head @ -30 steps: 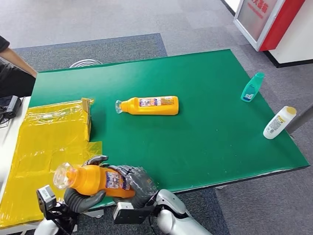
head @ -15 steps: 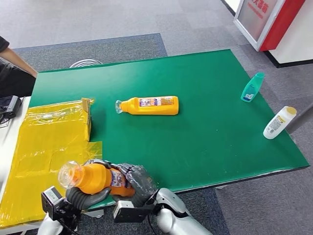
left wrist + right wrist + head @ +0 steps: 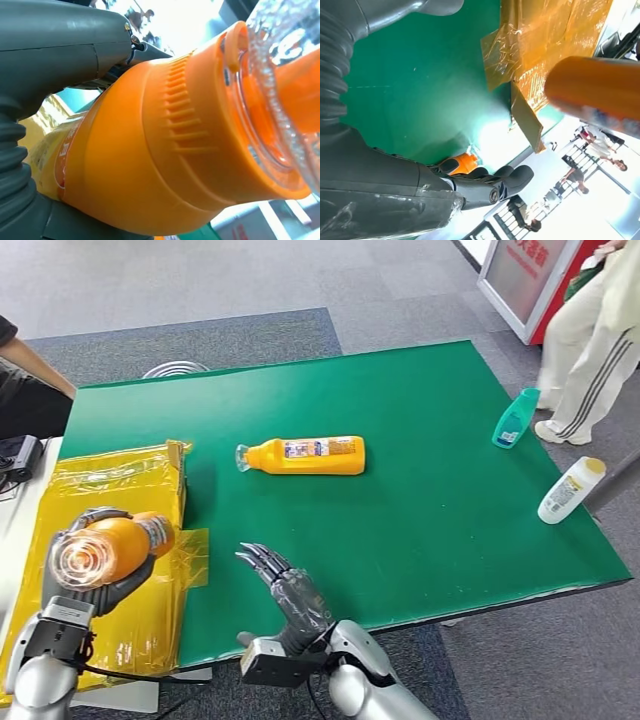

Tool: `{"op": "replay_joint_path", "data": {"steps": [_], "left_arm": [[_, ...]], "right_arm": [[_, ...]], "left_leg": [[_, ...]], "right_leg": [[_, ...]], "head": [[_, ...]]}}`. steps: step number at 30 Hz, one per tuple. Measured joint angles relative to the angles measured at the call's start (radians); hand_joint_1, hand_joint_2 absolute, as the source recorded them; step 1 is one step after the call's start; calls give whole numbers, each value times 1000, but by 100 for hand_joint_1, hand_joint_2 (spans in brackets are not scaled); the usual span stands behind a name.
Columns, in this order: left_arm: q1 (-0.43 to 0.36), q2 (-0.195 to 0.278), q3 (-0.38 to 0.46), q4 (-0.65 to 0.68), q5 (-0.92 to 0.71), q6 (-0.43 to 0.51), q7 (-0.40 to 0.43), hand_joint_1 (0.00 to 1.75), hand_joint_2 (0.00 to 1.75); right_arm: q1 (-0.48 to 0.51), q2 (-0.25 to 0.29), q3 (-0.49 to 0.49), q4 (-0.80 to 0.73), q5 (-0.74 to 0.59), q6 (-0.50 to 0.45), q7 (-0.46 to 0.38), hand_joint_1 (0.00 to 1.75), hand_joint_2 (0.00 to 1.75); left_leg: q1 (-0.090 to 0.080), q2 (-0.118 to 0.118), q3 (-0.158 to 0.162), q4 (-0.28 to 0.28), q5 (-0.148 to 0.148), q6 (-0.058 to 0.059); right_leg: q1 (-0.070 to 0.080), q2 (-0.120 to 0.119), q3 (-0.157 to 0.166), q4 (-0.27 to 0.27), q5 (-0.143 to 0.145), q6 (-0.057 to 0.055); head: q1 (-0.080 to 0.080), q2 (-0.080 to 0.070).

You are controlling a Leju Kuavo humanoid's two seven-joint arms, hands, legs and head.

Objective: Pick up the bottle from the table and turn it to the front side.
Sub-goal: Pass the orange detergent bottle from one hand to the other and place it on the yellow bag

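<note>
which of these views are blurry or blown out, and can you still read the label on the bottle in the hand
Head view: sharp and evenly lit; the held bottle points its clear cap at the camera, label partly visible but too small to read. Left wrist view: the bottle fills the frame too close, its cap soft, the background overexposed; only a sliver of label shows, unreadable. Right wrist view: the bottle is motion-blurred, with white glare on the green table and a washed-out background.

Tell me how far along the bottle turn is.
Pickup looks done: the left hand holds the orange bottle off the table, over the yellow sheet, clear cap toward the camera. The right hand is open and empty. Left: confirming the label faces front; I cannot tell.
</note>
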Motion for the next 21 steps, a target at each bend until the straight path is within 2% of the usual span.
{"op": "replay_joint_path", "data": {"steps": [6, 12, 16, 21], "left_arm": [[-4, 47, 83, -2, -175, 59, 99, 175, 175], [-21, 115, 174, 84, -344, 35, 201, 175, 175], [-73, 137, 167, 184, -481, 19, 294, 175, 175], [-179, 135, 109, 301, -562, 18, 353, 175, 175]], "right_arm": [[72, -21, -62, -123, 0, 17, 6, 0, 175], [132, -28, -153, -251, 1, 82, 5, 0, 175], [140, -28, -184, -278, -4, 107, 4, 0, 175], [147, -25, -196, -292, -5, 122, 5, 0, 175]], "left_leg": [[0, 0, 0, 0, -1, 0], [0, 0, 0, 0, 0, 0], [0, 0, -1, 0, 1, 0], [0, 0, -1, 0, 2, 1]], "right_leg": [[0, 0, 0, 0, 0, 0], [0, 0, -1, 0, 0, 0], [0, 0, -1, 0, 1, 0], [0, 0, -1, 0, 3, 1]], "head": [[0, 0], [0, 0], [0, 0], [0, 0]]}}
